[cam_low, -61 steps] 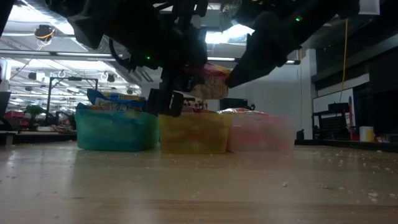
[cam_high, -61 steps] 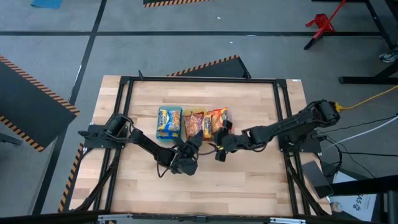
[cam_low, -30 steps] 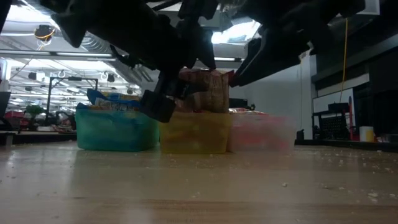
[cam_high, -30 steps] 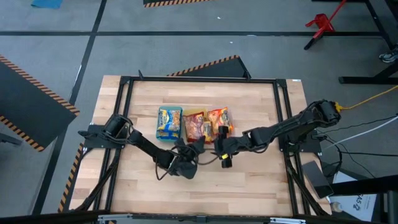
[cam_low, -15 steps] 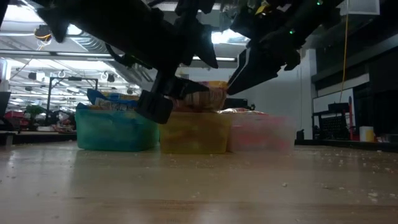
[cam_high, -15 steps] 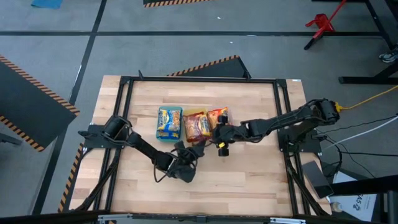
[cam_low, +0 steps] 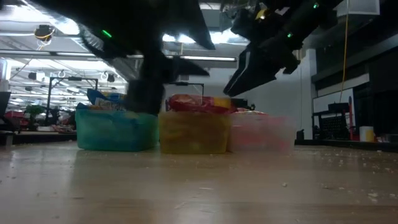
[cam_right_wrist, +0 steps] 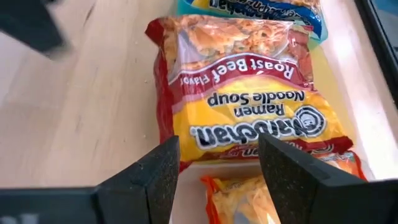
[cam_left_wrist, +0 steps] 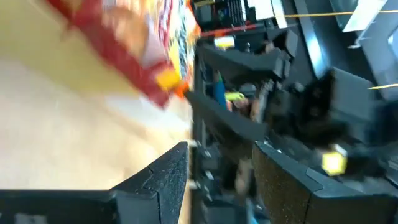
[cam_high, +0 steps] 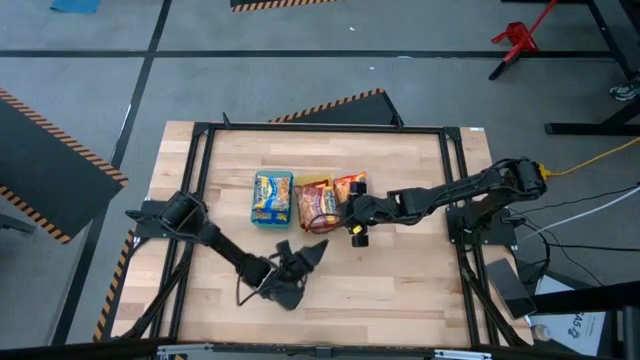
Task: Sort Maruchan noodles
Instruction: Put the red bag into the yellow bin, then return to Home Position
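Note:
Three trays stand in a row mid-table: a green tray (cam_low: 115, 132), a yellow tray (cam_low: 193, 133) and a clear tray (cam_low: 262, 134). A blue-yellow Maruchan packet (cam_high: 272, 198) lies in the green one. A red packet (cam_right_wrist: 249, 99) lies flat on top of the yellow one. An orange packet (cam_high: 349, 187) lies in the clear one. My right gripper (cam_high: 347, 207) hangs open just above the red packet's near end, slanting down. My left gripper (cam_high: 313, 249) stands open and level on the near side of the trays, with nothing between its fingers (cam_left_wrist: 163, 177).
Bare wooden table (cam_high: 400, 280) lies on the near side and to the right of the trays, strewn with crumbs. A black frame (cam_high: 455, 180) borders the table. Room equipment shows behind the far edge in the low view.
The red packet stood on edge above the yellow tray between the two grippers; it has tipped over and now lies flat on that tray. My left gripper has drawn back toward the table's near-left and rolled. My right gripper has barely moved.

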Available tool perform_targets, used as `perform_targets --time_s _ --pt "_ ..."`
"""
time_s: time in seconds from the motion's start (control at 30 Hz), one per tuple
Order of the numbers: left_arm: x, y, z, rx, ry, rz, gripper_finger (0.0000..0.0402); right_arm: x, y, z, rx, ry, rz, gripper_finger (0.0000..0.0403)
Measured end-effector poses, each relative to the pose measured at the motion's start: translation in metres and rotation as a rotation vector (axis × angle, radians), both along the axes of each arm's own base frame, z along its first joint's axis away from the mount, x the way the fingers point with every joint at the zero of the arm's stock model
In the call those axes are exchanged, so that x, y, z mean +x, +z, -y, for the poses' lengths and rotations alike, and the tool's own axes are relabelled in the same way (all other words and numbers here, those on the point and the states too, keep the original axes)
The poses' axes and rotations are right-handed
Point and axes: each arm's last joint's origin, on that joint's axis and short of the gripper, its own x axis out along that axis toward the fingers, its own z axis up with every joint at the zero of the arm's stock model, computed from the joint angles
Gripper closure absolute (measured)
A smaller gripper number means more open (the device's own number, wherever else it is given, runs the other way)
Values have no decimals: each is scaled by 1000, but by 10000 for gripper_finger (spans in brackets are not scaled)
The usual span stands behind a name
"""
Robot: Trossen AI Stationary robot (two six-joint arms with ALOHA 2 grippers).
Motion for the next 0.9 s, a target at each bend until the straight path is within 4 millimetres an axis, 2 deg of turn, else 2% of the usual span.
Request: perform_targets --time_s 0.1,0.23,0.33,0.4,0.5,0.63,0.73,0.9 --pt "-14 8 23 -2 -20 44 227 -6 14 0 -9 25 19 196" --pt "-41 32 49 33 16 87 227 -17 50 0 25 60 41 196" --pt "-60 60 61 124 -32 1 227 -31 84 -1 108 103 94 196" --pt "-72 88 63 228 -176 -115 228 -43 108 0 162 117 141 196" --pt "-82 137 54 403 -482 -184 230 -70 139 1 198 150 164 196" --pt "-98 198 27 678 -761 -92 230 -113 178 6 241 110 169 196" --pt "-118 232 9 828 -845 13 230 -143 204 10 308 46 245 196" --pt "-147 261 -3 1038 -841 61 230 -195 229 12 388 214 407 196"
